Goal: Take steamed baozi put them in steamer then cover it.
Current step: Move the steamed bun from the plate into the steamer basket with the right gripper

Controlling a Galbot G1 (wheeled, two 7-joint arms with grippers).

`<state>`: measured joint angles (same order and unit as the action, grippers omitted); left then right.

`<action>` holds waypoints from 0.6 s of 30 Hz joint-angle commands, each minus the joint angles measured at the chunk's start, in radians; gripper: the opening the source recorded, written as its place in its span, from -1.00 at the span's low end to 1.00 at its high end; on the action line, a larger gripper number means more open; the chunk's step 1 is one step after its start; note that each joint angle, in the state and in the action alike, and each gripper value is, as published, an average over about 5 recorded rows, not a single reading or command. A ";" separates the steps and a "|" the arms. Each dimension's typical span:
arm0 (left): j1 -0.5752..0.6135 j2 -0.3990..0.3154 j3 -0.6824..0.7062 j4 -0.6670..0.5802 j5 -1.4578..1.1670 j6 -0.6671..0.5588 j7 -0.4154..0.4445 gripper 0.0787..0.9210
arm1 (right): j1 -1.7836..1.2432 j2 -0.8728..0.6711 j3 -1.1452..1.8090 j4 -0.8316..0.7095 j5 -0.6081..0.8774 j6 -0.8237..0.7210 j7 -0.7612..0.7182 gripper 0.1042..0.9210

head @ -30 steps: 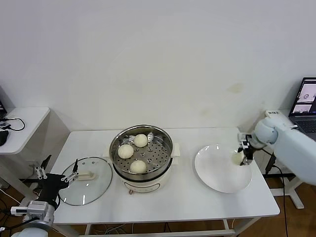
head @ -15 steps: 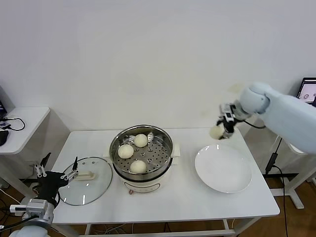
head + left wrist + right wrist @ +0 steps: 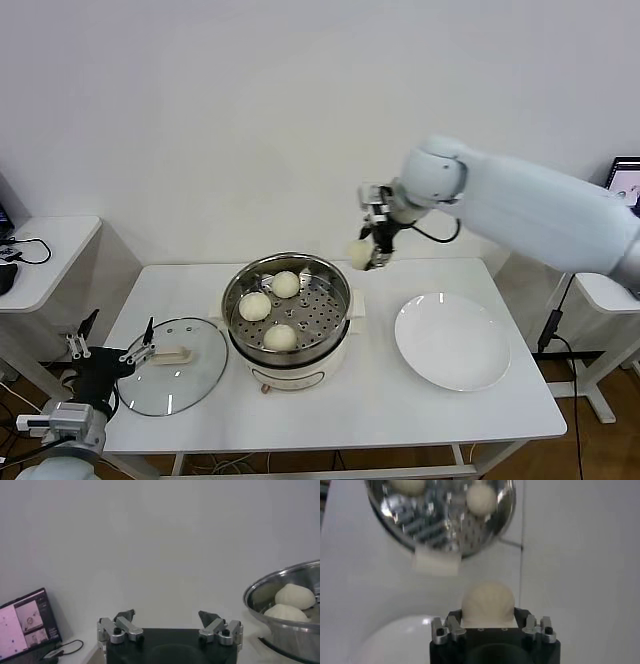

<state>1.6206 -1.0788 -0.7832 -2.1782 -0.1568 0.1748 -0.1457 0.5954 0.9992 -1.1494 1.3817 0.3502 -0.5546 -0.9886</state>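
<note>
The shiny steamer (image 3: 288,306) stands mid-table on its white base, with three cream-white baozi (image 3: 279,337) on its perforated tray. My right gripper (image 3: 366,254) is shut on a fourth baozi (image 3: 358,254) and holds it in the air just past the steamer's far right rim. In the right wrist view that baozi (image 3: 488,603) sits between the jaws, with the steamer (image 3: 440,515) farther off. My left gripper (image 3: 112,352) is open and empty, raised at the table's near left corner by the glass lid (image 3: 172,377). It also shows in the left wrist view (image 3: 170,621).
A flat white plate (image 3: 452,342) lies empty right of the steamer. A small side table (image 3: 40,255) with cables stands at far left. A laptop (image 3: 625,190) sits at far right. The lid has a cream handle (image 3: 172,354).
My right gripper has lifted the baozi off the white plate and carried it up and left to the steamer's far right rim. The left arm has barely moved.
</note>
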 commanded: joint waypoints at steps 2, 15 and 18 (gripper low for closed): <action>0.000 -0.002 -0.006 -0.010 -0.002 0.003 0.000 0.77 | -0.036 0.234 -0.057 -0.038 0.133 -0.095 0.086 0.34; 0.004 -0.006 -0.014 -0.012 -0.007 0.000 -0.001 0.77 | -0.153 0.297 -0.084 -0.127 0.014 -0.096 0.078 0.34; 0.002 -0.007 -0.012 -0.011 -0.007 0.000 -0.001 0.77 | -0.155 0.291 -0.089 -0.134 -0.013 -0.092 0.072 0.34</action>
<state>1.6238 -1.0857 -0.7962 -2.1910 -0.1640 0.1750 -0.1461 0.4909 1.2314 -1.2199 1.2891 0.3940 -0.6317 -0.9238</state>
